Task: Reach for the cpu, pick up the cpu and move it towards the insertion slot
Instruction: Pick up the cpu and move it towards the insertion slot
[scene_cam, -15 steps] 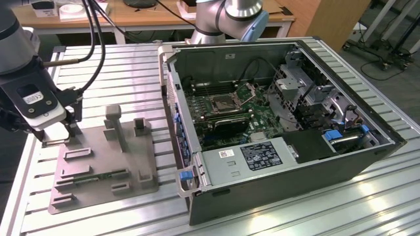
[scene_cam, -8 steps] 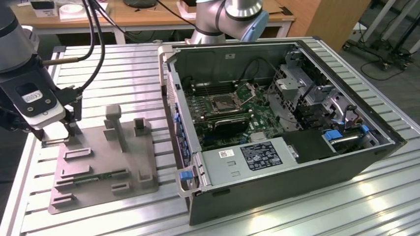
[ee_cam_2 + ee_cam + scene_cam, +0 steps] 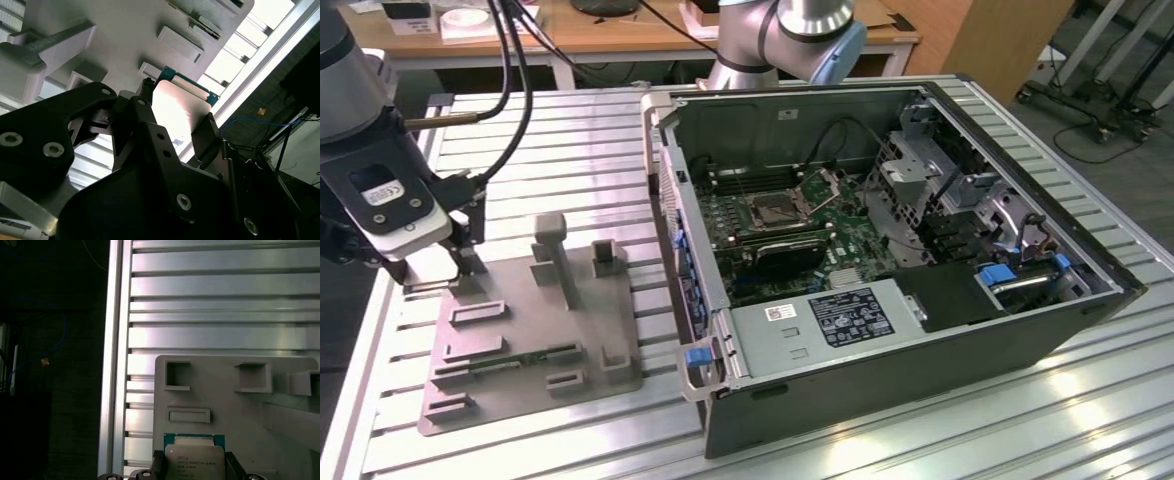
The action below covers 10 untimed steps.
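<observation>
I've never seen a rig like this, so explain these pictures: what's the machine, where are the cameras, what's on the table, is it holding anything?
This is a robot arm at a slatted metal table. The exterior view looks on from off the arm; both wrist views come from cameras riding on it. On the table lie a grey parts tray and an open computer case, whose green board carries the insertion slot. At the tray, the jaws grip the cpu, a small shiny chip, by two opposite edges.
</observation>
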Each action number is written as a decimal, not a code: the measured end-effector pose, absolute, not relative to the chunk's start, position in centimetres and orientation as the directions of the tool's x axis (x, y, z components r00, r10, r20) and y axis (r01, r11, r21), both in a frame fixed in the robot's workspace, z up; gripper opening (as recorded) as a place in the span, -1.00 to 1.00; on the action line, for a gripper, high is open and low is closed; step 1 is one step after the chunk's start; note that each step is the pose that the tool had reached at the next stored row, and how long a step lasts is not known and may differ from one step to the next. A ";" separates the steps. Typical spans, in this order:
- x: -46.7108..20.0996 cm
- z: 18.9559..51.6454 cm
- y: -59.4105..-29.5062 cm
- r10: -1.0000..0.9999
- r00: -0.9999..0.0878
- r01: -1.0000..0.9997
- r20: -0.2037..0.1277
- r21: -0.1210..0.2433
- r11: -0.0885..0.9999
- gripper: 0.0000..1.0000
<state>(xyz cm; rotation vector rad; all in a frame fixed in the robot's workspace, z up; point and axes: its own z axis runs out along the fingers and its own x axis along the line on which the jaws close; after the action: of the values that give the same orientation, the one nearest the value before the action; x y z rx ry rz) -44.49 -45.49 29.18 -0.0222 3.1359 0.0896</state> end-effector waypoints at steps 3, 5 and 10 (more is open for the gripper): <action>-44.5 29.3 -45.5 -0.014 -1.000 -0.014 -0.005 0.057 0.998 0.09; -44.5 29.4 -45.5 -0.014 -1.000 -0.014 -0.005 0.057 0.998 0.09; -44.5 29.6 -45.5 -0.014 -1.000 -0.014 -0.005 0.057 0.998 0.09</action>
<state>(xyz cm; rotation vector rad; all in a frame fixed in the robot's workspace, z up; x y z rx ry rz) -44.49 -45.49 29.56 -0.0223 3.1359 0.0896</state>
